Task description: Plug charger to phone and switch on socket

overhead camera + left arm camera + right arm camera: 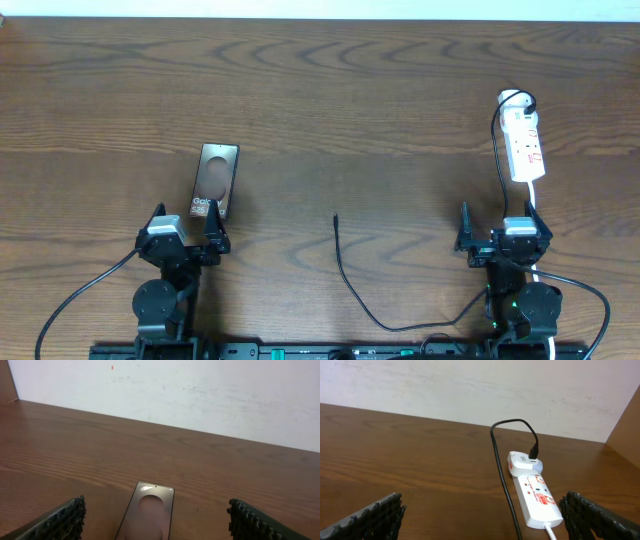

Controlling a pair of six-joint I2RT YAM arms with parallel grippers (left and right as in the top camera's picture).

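Note:
The phone (216, 180) lies screen up on the left of the table, and in the left wrist view the phone (150, 515) runs straight ahead between the fingers. My left gripper (185, 216) is open just behind its near end, with pads on either side and not touching. The charger (347, 272) is a thin black cable whose loose tip points away at mid-table. The socket (524, 140) is a white strip at the right with a white adapter plugged in. My right gripper (502, 226) is open with nothing in it, just short of the socket (535, 495).
The charger's cable (501, 470) loops from the adapter toward me, left of the strip. A white cord (551, 532) leaves the strip's near end. A pale wall (200, 395) backs the table's far edge. Thicker black arm cables trail along the front edge.

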